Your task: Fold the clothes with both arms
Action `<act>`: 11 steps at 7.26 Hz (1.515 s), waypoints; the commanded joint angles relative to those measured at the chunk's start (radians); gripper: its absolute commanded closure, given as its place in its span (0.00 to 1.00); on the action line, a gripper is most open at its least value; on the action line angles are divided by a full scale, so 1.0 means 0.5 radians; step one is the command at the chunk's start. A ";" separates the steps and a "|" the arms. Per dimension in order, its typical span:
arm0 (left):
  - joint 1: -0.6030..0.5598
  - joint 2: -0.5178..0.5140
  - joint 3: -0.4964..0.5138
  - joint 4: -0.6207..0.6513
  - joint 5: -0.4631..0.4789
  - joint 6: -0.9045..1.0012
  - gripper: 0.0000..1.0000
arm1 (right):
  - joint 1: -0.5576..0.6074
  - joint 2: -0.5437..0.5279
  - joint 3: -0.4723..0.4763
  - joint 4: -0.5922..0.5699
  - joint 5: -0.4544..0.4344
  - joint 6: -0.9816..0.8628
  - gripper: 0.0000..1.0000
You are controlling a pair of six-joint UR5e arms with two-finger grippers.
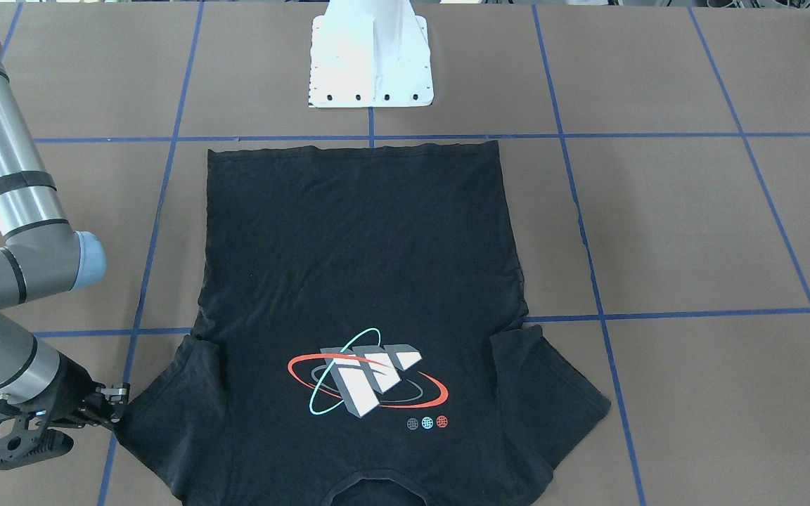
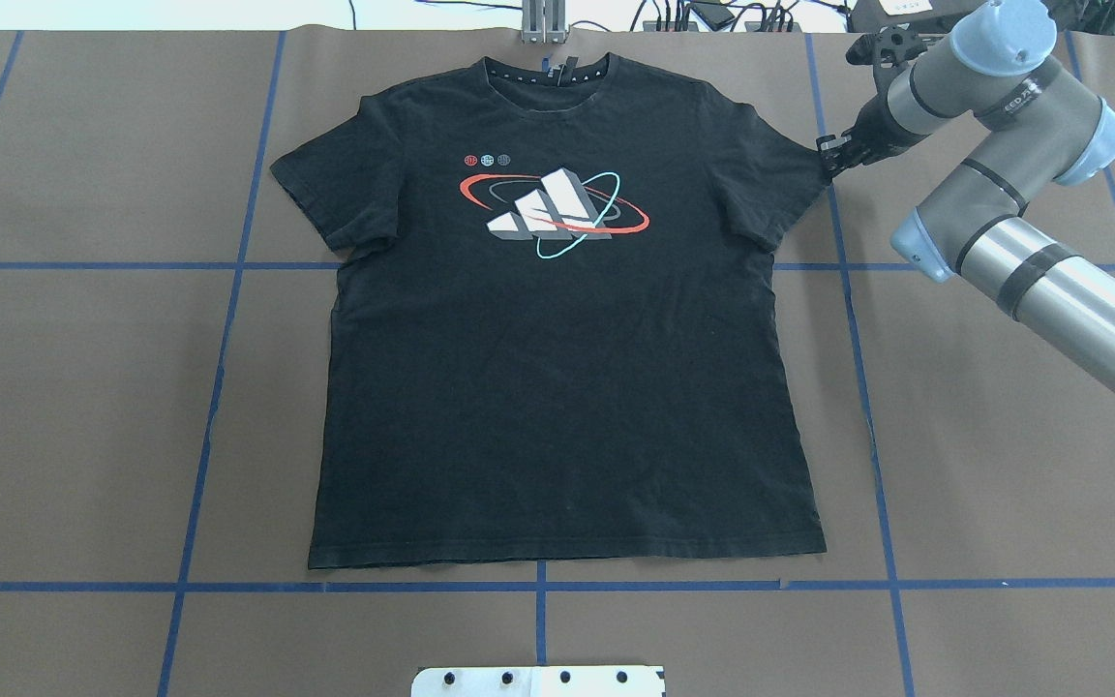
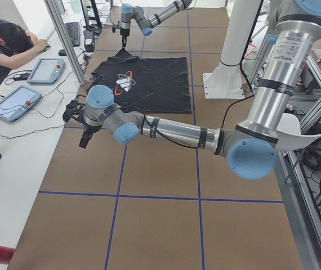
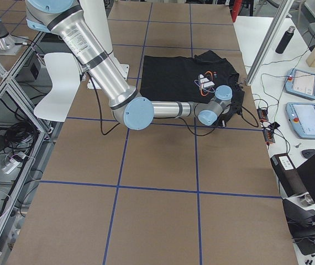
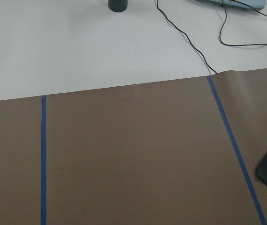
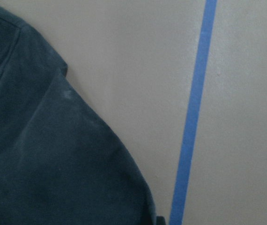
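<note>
T-shirt (image 2: 557, 387) lies flat and face up on the brown paper (image 2: 1003, 465), and no fold is made yet, so I judge the task is at its very beginning. Nearest to the right gripper (image 1: 118, 407) is the tip of one sleeve (image 2: 780, 165): the fingertips are touching its edge. The jaws are closed and already pinching the cloth. On the outer side of this gripper, just beside the sleeve, runs a blue tape line (image 6: 189, 140). Farther from the gripper, across the chest, is the logo (image 2: 557, 208), then the other sleeve (image 2: 325, 194). The bottom hem (image 2: 567, 554) is well apart from it, toward the robot's base. The left gripper (image 3: 83, 138) hangs over bare paper well apart from the shirt, and its wrist camera catches only a dark corner of cloth at the frame's edge. Its jaws are open. Several things could go wrong from here. If the right gripper holds only the thin sleeve edge, the cloth may slip out during the lift. If it pulls sideways before lifting, the whole shirt may drag and wrinkle. With the left gripper so far away, a one-sided pull could make the fold crooked. Fingertips pressed too low could also catch the paper or the tape.
</note>
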 commanded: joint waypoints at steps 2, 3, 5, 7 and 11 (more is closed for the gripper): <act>0.000 0.000 0.000 0.000 0.000 0.000 0.01 | 0.003 0.241 0.010 -0.092 0.251 0.021 1.00; -0.003 0.006 0.000 0.000 0.000 0.003 0.01 | -0.073 0.354 0.010 -0.220 0.239 0.033 1.00; 0.000 0.006 0.000 0.000 0.000 0.006 0.01 | -0.211 0.532 -0.005 -0.435 0.050 0.070 1.00; 0.000 0.018 0.000 0.000 0.000 0.015 0.01 | -0.270 0.680 -0.139 -0.528 -0.138 0.178 1.00; -0.003 0.018 -0.003 0.000 0.000 0.006 0.01 | -0.313 0.846 -0.373 -0.515 -0.246 0.181 1.00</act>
